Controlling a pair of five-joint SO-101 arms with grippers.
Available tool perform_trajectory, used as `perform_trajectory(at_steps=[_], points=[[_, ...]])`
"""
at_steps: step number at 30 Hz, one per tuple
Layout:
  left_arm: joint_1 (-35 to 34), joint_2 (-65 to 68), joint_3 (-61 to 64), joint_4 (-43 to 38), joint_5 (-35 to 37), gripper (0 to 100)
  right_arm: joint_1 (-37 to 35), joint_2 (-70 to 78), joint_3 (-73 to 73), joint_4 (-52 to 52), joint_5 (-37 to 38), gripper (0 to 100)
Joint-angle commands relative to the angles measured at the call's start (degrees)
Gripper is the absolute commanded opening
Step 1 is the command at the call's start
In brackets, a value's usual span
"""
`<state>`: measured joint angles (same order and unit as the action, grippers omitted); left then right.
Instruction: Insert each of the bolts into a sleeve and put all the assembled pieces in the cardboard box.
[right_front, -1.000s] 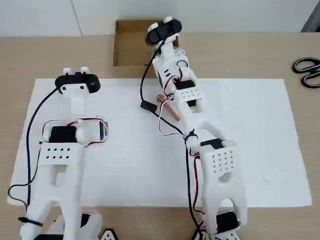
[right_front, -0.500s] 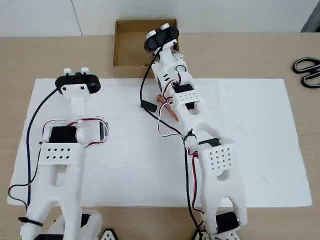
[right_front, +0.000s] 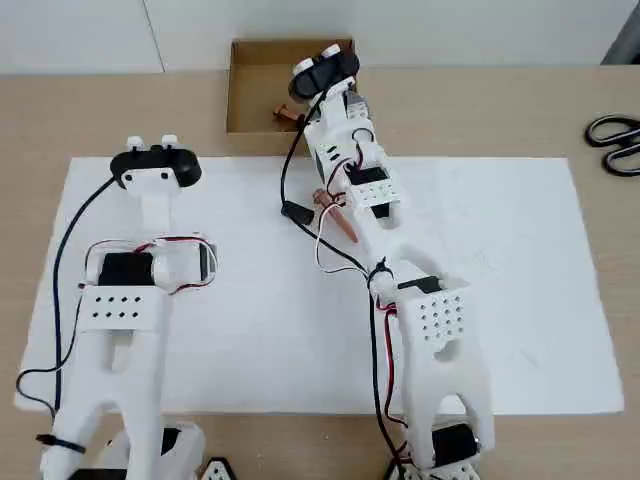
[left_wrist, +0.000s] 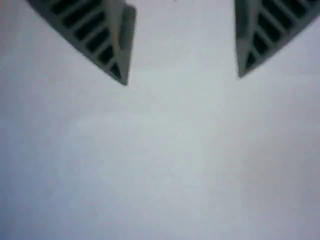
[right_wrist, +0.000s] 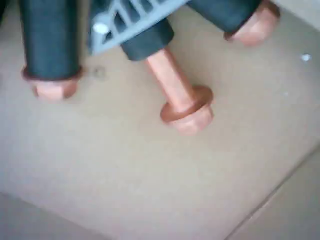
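Since finished pieces belong in the cardboard box (right_front: 240, 95), a sleeved bolt (right_wrist: 182, 100) lies on its floor toward 6 o'clock, with its copper shank half out of the black sleeve. A second piece (right_wrist: 50, 60) and a third piece (right_wrist: 245, 20) flank it. The right gripper (right_wrist: 135, 27) hangs directly over that sleeve, and I cannot tell whether its fingers clamp it or stand free. A loose bolt (right_front: 340, 218) lies on the white sheet (right_front: 500, 300) at 5 o'clock from the box. The left gripper (left_wrist: 181, 77) hovers at the sheet's 10 o'clock with its fingers apart and empty, probably to keep clear.
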<state>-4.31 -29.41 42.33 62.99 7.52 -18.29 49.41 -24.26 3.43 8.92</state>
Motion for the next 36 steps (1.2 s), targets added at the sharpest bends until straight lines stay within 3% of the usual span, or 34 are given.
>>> perform_trajectory(at_steps=[1,4,7,17,21,27,36], points=[[0.0,-0.4,-0.3,0.0,-0.4,14,0.0,-5.8,-3.2,-1.3,0.2,20.6],[0.1,-0.4,-0.3,0.0,-0.4,14,0.7,-9.1,-3.0,-0.4,0.2,20.6],[0.5,-0.4,-0.3,0.0,-0.5,14,1.7,-13.0,-3.0,6.7,0.2,20.6],[9.4,-0.4,-1.0,-0.4,-4.0,14,3.9,-31.2,-3.0,59.9,0.3,20.6],[9.8,-0.3,-0.7,-2.8,-3.7,14,1.9,-33.8,-3.0,74.2,0.4,20.6],[13.1,0.1,-1.0,-10.9,5.1,13,3.6,-34.3,-3.0,86.3,0.0,20.6],[21.3,13.1,-4.8,-15.1,17.2,13,16.1,-40.5,-2.8,92.2,-3.8,20.6]])
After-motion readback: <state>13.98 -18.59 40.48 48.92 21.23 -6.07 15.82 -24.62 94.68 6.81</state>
